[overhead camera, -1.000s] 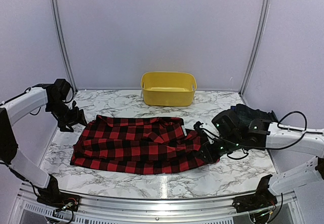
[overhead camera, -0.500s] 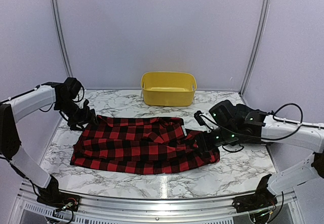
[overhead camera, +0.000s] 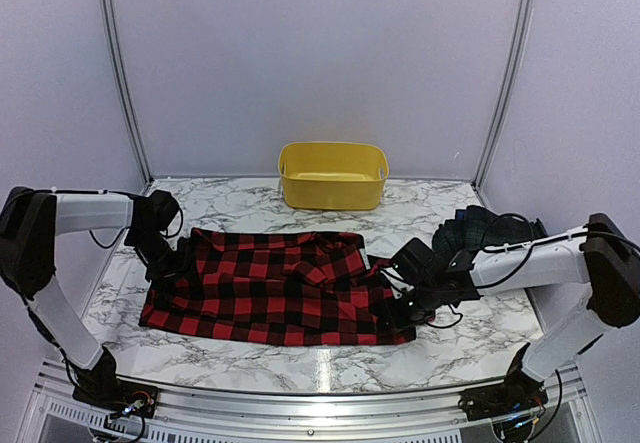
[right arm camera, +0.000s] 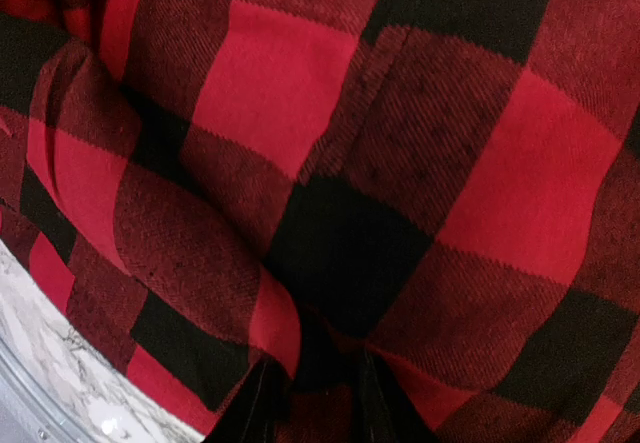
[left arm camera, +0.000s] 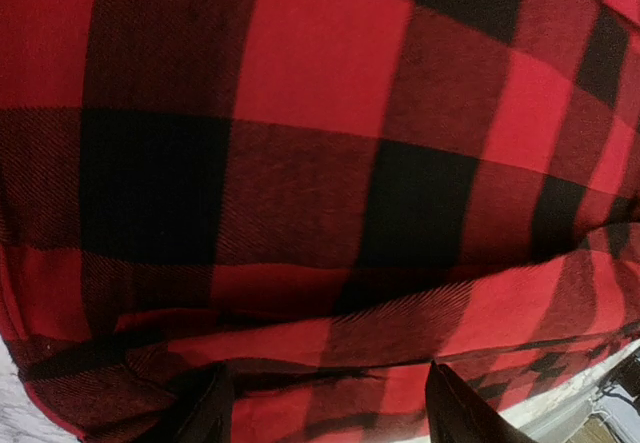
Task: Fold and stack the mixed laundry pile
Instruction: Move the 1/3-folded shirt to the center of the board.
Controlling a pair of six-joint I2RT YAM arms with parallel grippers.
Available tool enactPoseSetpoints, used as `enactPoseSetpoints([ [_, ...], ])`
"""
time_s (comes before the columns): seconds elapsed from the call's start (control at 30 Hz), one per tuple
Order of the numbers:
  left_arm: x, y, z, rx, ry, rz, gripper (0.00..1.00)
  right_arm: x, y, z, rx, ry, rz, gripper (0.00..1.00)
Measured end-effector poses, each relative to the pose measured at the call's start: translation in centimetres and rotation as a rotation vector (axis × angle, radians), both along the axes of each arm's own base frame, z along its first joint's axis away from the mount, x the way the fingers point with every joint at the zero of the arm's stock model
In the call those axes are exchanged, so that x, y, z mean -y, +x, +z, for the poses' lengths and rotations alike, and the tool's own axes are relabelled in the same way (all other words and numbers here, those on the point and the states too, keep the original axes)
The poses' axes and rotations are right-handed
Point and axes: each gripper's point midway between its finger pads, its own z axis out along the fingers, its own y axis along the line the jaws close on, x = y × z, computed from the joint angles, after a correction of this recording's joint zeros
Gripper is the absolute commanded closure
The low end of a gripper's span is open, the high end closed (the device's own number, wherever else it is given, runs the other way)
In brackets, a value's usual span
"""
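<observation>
Two grippers flank the red-and-black checked garment [overhead camera: 280, 288] spread mid-table near the front edge: left gripper [overhead camera: 165, 266] open, right gripper [overhead camera: 399, 311] part open at its right end. A shallow pinch may slip, bunching the fold.

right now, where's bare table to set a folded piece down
Bare marble between the yellow tub and the checked garment, and the near strip of the table. Crowded right, by the tartan pile and right gripper.
</observation>
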Motion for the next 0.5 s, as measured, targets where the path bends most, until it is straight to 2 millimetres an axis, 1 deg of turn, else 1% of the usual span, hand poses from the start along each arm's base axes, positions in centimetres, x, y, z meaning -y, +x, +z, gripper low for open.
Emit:
enactPoseSetpoints([
  [0.13,-0.7,-1.5,-2.4,-0.076,0.04,0.023,0.4,-0.1,-0.1,0.0,-0.005,0.036,-0.032,0.71],
  [0.23,-0.8,-1.8,-2.4,-0.068,0.035,0.032,0.42,-0.2,-0.5,0.0,-0.019,0.069,-0.055,0.71],
  [0.3,-1.0,-2.7,-2.5,-0.056,0.031,0.042,0.43,-0.2,-1.0,0.0,-0.028,0.095,-0.069,0.71],
  [0.37,-1.2,-4.0,-2.4,-0.064,0.032,0.052,0.44,-0.3,-2.3,0.1,-0.05,0.115,-0.066,0.7],
  [0.5,-1.6,-7.1,-2.2,-0.106,0.037,0.071,0.43,-0.6,-6.4,0.2,-0.128,0.15,-0.023,0.67],
])
